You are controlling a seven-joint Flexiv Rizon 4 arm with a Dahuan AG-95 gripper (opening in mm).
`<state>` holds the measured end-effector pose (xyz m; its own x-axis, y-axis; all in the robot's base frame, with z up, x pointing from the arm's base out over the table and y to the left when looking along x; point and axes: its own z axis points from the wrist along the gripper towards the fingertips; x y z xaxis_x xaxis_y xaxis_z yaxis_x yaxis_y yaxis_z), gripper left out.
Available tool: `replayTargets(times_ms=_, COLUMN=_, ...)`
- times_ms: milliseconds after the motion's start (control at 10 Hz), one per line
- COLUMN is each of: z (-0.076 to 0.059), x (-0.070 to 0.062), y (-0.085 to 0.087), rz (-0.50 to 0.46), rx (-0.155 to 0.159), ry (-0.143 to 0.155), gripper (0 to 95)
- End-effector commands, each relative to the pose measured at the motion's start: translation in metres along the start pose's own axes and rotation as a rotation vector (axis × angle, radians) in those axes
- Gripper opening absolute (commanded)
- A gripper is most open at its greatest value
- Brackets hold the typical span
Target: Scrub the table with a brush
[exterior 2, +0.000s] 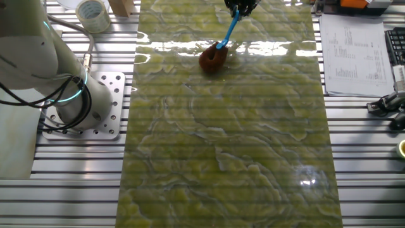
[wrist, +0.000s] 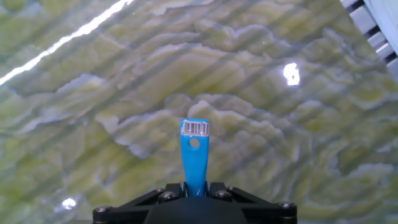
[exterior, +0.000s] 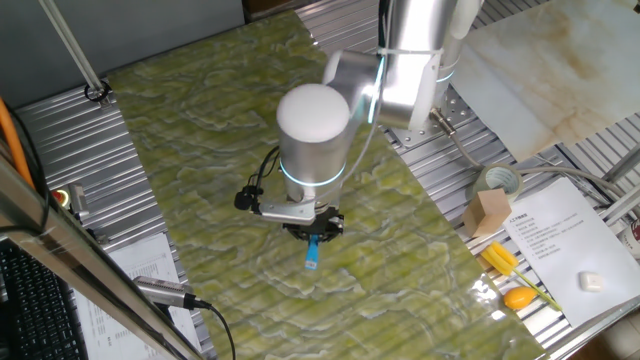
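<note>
Blue-handled brush (exterior 2: 215, 54) clamped in hand (exterior 2: 240, 6), bristles below hand, touching table (exterior 2: 228, 145).

At the right of one fixed view a roll of tape (exterior: 497, 181) sits just beside a small cardboard box (exterior: 489, 213); below them lie a yellow tool (exterior: 502, 260) and a printed sheet (exterior: 560, 240) bearing a small white block, perhaps an eraser (exterior: 591, 282); a keyboard (exterior: 35, 300) fills the lower left corner

One brush (exterior 2: 214, 56), one table (exterior 2: 228, 139), one tape roll (exterior: 497, 182), one wood block (exterior: 490, 212), two printed sheets (exterior: 560, 240) (exterior 2: 351, 54), one robot arm (exterior: 330, 120)
</note>
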<state>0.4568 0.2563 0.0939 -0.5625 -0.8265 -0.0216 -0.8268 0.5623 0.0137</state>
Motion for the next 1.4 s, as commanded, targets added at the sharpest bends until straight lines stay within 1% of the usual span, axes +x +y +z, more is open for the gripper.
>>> replayTargets(times_ms=100, z=0.001, x=0.004, y=0.003, rz=-0.003, rx=-0.004, ry=0.003, gripper=0.0)
replayTargets(times_ms=300, z=0.003, x=0.010, y=0.011, rz=-0.014, rx=-0.003, ry=0.004, gripper=0.0)
replayTargets(times_ms=500, z=0.007, x=0.013, y=0.015, rz=-0.028, rx=-0.002, ry=0.004, gripper=0.0)
replayTargets(times_ms=600, z=0.011, x=0.013, y=0.015, rz=-0.037, rx=-0.001, ry=-0.006, gripper=0.0)
replayTargets(times_ms=700, z=0.016, x=0.013, y=0.016, rz=-0.034, rx=-0.014, ry=-0.032, gripper=0.0)
replayTargets(times_ms=900, z=0.016, x=0.012, y=0.015, rz=-0.031, rx=-0.033, ry=-0.063, gripper=0.0)
replayTargets(times_ms=1100, z=0.015, x=0.008, y=0.013, rz=-0.042, rx=-0.041, ry=-0.075, gripper=0.0)
replayTargets(times_ms=1400, z=0.014, x=-0.003, y=0.004, rz=-0.096, rx=-0.050, ry=-0.087, gripper=0.0)
